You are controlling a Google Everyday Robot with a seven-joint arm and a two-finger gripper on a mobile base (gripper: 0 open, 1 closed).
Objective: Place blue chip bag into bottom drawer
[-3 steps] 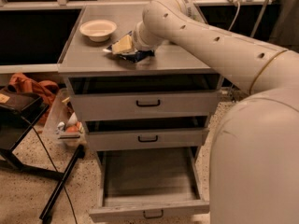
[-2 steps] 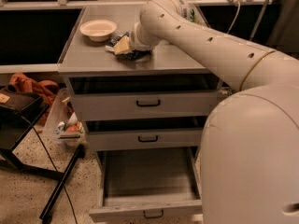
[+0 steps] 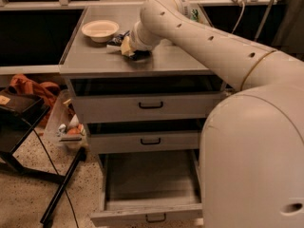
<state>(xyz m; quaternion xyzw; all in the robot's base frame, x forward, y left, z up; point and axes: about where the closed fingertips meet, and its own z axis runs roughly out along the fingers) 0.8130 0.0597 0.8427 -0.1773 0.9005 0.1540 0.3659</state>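
A: Gripper first. Where is it?
B: The gripper (image 3: 130, 46) is down low on the cabinet top (image 3: 90, 63), right at the blue chip bag (image 3: 141, 56). I can't tell whether it's open or closed (the wrist housing covers it).
A: Is the bag held?
B: Can't tell that. Dark crumpled foil shows on both sides of the gripper, lying flat on the top surface.
A: Exact bag location?
B: On top of the cabinet, about mid-width, close beside the white bowl (image 3: 100, 30), which sits to its left near the back. It is well above the bottom drawer (image 3: 148, 215) and not in it.
A: What about the drawers?
B: There are 3 grey ones. The bottom drawer is pulled out toward the camera, a shallow tray with a low front and a small dark handle. The top drawer (image 3: 151, 106) and middle drawer (image 3: 149, 140) are pushed in, each with a dark gap above it.
A: And the arm?
B: The white arm (image 3: 213, 46) runs from the bulky body (image 3: 256, 156) at lower right, up and left over the cabinet.
A: Anything on the floor?
B: On the left there's a black stand (image 3: 19, 122), an orange cloth (image 3: 28, 87), and a clear bin (image 3: 69, 127) beside the cabinet.
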